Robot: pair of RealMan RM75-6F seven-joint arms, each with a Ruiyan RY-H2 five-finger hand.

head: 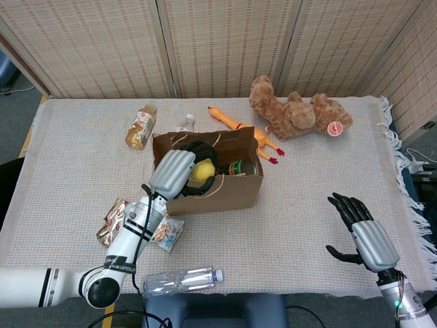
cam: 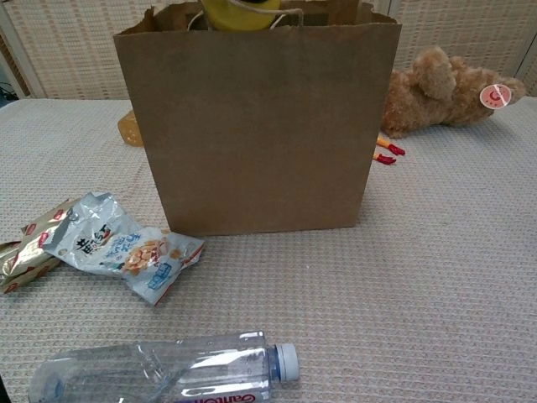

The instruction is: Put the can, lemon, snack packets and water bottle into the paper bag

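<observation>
- Head view: the left robot hand [head: 179,172] hovers over the open mouth of the paper bag [head: 225,195], fingers wrapped around the lemon [head: 200,171].
- The step in hand appears to be the lemon's delivery; the fruit sits above the bag's opening, not yet let go.
- From the chest view, the lemon [cam: 232,10] peeks just over the bag's front rim [cam: 252,126], between the cord handles.
- The next move likely calls for spreading the fingers so the fruit drops inside, then lifting the hand straight out without snagging a handle or tipping the bag.
- Inside the bag, a dark green can [head: 237,168] lies by the right wall; nothing else can be made out within.
- Waiting on the tabletop [head: 300,205] are the snack packets [head: 117,220], near the bag's front left corner, and the water bottle [head: 181,281], lying on its side at the near edge.
- The right robot hand [head: 358,232] hangs released and holding nothing, fingers apart, well apart from the bag.
- A teddy bear [head: 297,113], a rubber chicken [head: 239,126] and a drink bottle [head: 140,126] lie behind the bag.
</observation>
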